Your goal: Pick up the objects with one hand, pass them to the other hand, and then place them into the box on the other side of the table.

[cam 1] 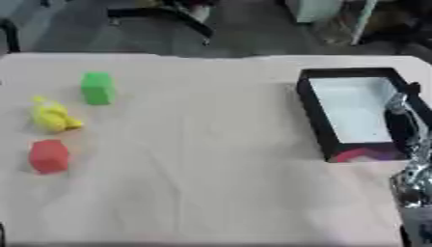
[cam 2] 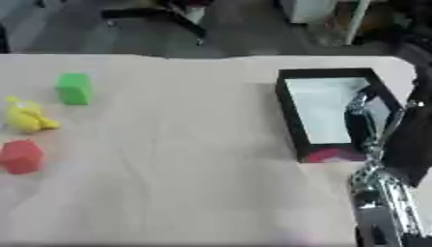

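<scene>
A pale counter is seen from above, with the task's things set at opposite sides. At nine o'clock, three small objects are grouped near the left edge: a green block farthest away, a yellow toy just below it, and a red block nearest the viewer; all three lie apart from one another and are untouched. At three o'clock a black box with a white inside is placed, and something red or pink is seen at its near end. The right hand is reached up from five o'clock over the right part of the box, its fingers pointed forward and slightly up. Whether those fingers are spread or curled cannot be told, and nothing can be made out in them. The left hand is shown in neither view.
</scene>
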You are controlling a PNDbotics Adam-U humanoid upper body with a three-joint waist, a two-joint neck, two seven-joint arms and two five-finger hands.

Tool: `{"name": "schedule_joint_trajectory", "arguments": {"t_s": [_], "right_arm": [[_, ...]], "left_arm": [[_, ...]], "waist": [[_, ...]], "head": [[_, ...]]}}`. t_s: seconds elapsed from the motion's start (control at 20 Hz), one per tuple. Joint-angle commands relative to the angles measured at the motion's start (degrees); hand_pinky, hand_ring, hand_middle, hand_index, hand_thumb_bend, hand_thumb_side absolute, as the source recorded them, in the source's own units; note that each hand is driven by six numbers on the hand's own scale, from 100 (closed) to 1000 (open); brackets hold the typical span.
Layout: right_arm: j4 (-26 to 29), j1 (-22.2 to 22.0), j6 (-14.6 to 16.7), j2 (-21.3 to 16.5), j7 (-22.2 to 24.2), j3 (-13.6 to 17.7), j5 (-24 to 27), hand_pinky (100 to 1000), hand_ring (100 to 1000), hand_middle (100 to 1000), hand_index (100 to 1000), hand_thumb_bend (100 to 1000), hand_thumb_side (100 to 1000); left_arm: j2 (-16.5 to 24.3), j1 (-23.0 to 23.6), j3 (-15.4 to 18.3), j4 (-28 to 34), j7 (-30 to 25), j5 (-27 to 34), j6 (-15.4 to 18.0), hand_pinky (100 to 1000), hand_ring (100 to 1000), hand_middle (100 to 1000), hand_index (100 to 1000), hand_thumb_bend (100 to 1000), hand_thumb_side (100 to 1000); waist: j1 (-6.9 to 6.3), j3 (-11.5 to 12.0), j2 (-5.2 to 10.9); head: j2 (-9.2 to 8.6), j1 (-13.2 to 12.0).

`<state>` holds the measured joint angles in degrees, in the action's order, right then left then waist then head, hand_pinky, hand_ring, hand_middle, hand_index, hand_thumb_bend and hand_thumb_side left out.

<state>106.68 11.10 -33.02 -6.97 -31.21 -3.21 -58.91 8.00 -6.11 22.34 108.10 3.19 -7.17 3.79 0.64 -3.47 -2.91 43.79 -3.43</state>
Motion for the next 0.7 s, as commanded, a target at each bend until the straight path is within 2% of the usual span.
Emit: {"name": "schedule_joint_trajectory", "arguments": {"t_s": [0.05, 0.15, 0.25, 0.35, 0.5, 0.55, 0.7], "right_arm": [[1.2, 0.7, -15.8, -0.3, -15.7, 0.1, -0.5, 351, 738, 729, 903, 100, 444], [1.2, 0.6, -15.8, -0.3, -15.6, 0.1, -0.5, 350, 738, 729, 903, 100, 443], [1.2, 0.6, -15.9, -0.5, -15.6, 0.2, -0.6, 352, 738, 729, 903, 100, 444], [1.2, 0.5, -15.9, -0.8, -15.7, 0.3, -0.7, 351, 738, 729, 903, 100, 444], [1.1, 0.3, -15.7, -1.2, -16.0, 0.2, -1.0, 350, 738, 729, 903, 100, 449], [1.0, 0.2, -15.5, -1.4, -16.1, 0.1, -1.0, 350, 737, 729, 903, 100, 450], [0.8, 0.1, -15.1, -1.6, -16.1, -0.3, -1.1, 350, 737, 729, 903, 100, 450]], "left_arm": [[1.2, -0.6, 0.3, 0.9, -0.2, -0.5, 0.1, 779, 655, 656, 731, 398, 568], [2.2, -0.6, 0.5, 0.9, -0.9, -1.8, 0.4, 784, 659, 661, 750, 440, 560], [5.7, -0.4, 0.8, 0.5, -3.7, -6.0, 1.5, 792, 663, 666, 787, 504, 536], [13.0, 0.2, 0.6, -1.6, -10.2, -12.4, 4.2, 804, 674, 676, 814, 534, 516], [25.0, 0.8, -1.2, -8.2, -18.8, -19.3, 10.1, 816, 688, 686, 842, 577, 489], [29.5, 0.6, -2.8, -11.8, -21.7, -21.2, 12.7, 814, 689, 687, 849, 581, 467], [39.0, -1.6, -7.8, -22.3, -27.6, -23.6, 19.4, 810, 689, 684, 855, 591, 439]], "waist": [[-0.15, 0.0, 0.32], [-0.17, -0.2, 0.31], [-0.35, -0.3, 0.36], [-0.86, -0.4, 0.50], [-1.84, -0.5, 0.80], [-2.24, -0.5, 0.95], [-2.84, -0.8, 1.23]], "head": [[0.32, -0.1], [0.32, -0.1], [0.32, -0.1], [0.32, -0.1], [0.32, -0.1], [0.32, -0.1], [0.32, -0.3]]}}
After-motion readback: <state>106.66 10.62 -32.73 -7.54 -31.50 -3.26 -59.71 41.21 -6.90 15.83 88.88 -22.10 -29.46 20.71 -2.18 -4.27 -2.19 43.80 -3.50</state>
